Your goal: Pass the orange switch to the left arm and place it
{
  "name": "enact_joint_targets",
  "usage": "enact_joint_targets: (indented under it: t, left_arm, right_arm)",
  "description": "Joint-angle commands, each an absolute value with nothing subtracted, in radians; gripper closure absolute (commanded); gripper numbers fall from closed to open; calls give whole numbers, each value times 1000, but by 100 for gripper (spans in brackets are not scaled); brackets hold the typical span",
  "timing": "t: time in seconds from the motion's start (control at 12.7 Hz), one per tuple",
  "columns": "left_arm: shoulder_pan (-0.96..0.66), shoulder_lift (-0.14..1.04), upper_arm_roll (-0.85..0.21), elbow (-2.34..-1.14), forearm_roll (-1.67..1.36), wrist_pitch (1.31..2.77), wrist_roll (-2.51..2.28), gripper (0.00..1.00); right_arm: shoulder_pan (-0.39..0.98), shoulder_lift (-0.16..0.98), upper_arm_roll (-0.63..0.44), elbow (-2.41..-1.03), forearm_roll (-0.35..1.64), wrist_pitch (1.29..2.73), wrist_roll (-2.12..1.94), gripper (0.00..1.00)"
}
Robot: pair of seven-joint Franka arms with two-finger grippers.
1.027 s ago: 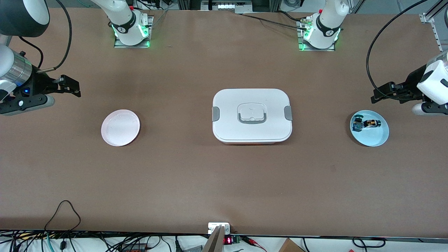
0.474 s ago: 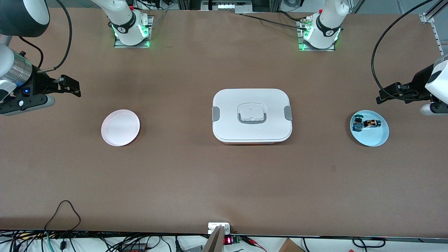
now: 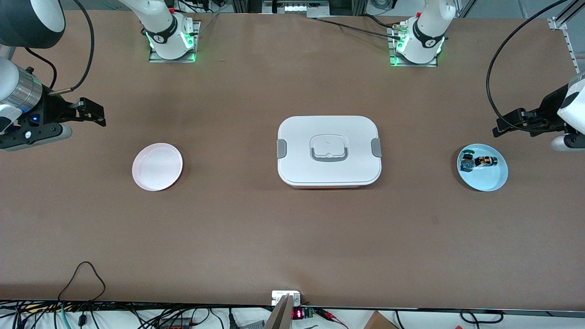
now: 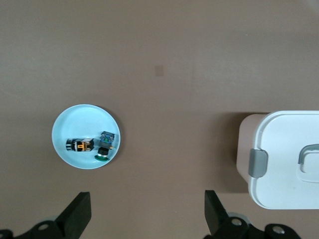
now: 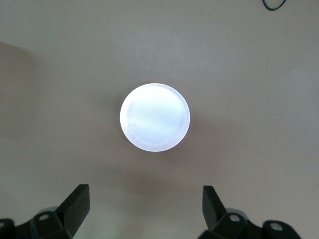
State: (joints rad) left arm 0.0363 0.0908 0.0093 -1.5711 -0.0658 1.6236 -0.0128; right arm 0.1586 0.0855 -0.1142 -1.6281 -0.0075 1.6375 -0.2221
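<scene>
Orange switch (image 3: 485, 161) lies in blue plate (image 3: 493, 180); left gripper (image 3: 508, 123) and right gripper (image 3: 91, 114) aloft, jaws spread, empty

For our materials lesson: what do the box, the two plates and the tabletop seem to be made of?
Box: likely plastic, smooth white with grey latches.
Blue plate and pink plate: probably plastic or melamine, slightly glossy, with soft highlights.
Tabletop: matte brown with no reflections; a laminate or mat, I can't tell which.
</scene>
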Motion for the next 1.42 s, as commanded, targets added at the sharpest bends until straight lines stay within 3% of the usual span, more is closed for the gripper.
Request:
enact_joint_targets:
  t: [0.0, 0.32, 0.55, 0.79, 1.34]
  left_arm:
    - [63, 83, -25, -1566, -28, 1635, -6, 0]
    - [70, 71, -55, -1581, -29, 1658, -3, 0]
    - [75, 3, -55, -1698, -29, 1738, -3, 0]
    - [72, 3, -58, -1672, -29, 1658, -20, 0]
    - [74, 3, -61, -1666, -26, 1652, -8, 0]
  right_arm:
    - [179, 91, -114, -1611, 2, 1624, -222, 0]
    - [178, 92, -115, -1611, 0, 1629, -222, 0]
    - [175, 92, -118, -1612, 0, 1628, -221, 0]
    - [170, 100, -123, -1612, 0, 1629, -222, 0]
    - [175, 98, -121, -1608, 2, 1626, -221, 0]
